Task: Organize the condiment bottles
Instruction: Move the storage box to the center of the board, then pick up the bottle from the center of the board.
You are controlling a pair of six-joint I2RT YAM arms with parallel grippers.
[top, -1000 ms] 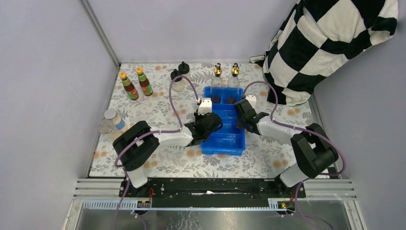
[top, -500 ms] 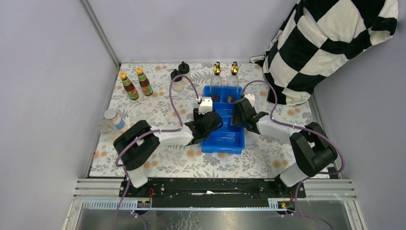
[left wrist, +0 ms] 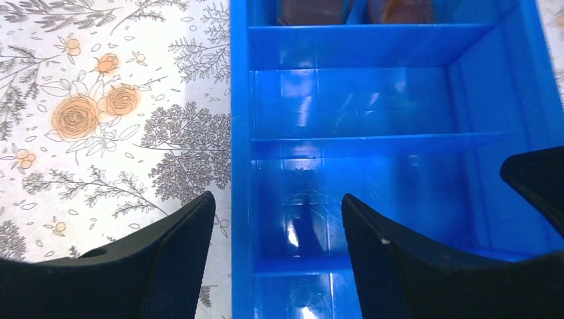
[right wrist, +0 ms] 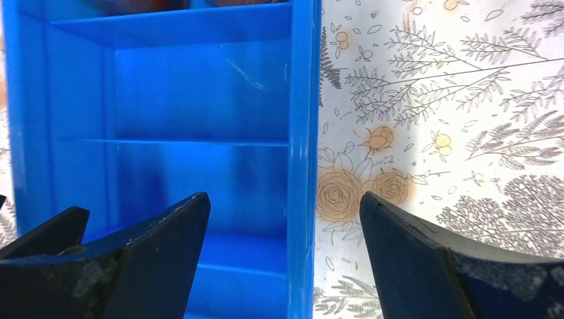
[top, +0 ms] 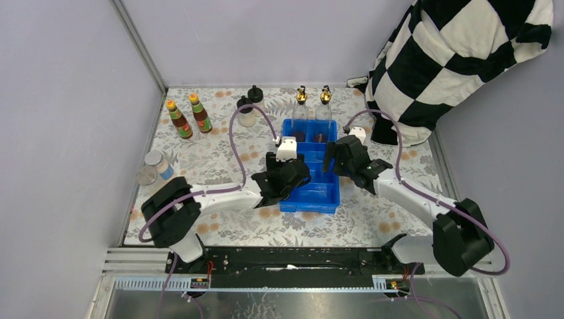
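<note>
**Item 1: gold-spouted bottles** [top: 300,98], pair, tall, clear, dark liquid low in the body. They stand side by side in the farthest compartment of the blue divided tray [top: 330,199]. Probably glass: stiff, smooth, breakable, and top-heavy. Best taken round the body, below the spout.

**Item 2: orange-capped sauce bottles** [top: 178,120], pair, slim and dark. They are upright on the table [top: 226,153] at far left, close together and well apart from the tray. Narrow bases mean they will likely tip easily. Take hold at the labelled waist, not the cap.

**Item 3: black-capped bottles** [top: 247,113], pair, squat and pale, at the table's far edge, left of the tray. Likely light and steady. The walls may give a little under a squeeze, so take them at mid-body.

**Item 4: silver-lidded jars** [top: 154,159], pair, clear, near the left wall. They are wider than the rest and probably slick. Take them round the body under the lid.

**Item 5: left claw** [left wrist: 278,199], open and holding nothing. Its fingers stand either side of the tray's left wall without pinching it.

**Item 6: right claw** [right wrist: 284,199], open wide and empty. It straddles the tray's right wall.

**Status:** one pair is in the tray and three are not yet in it. The nearer compartments show no bottles.
</note>
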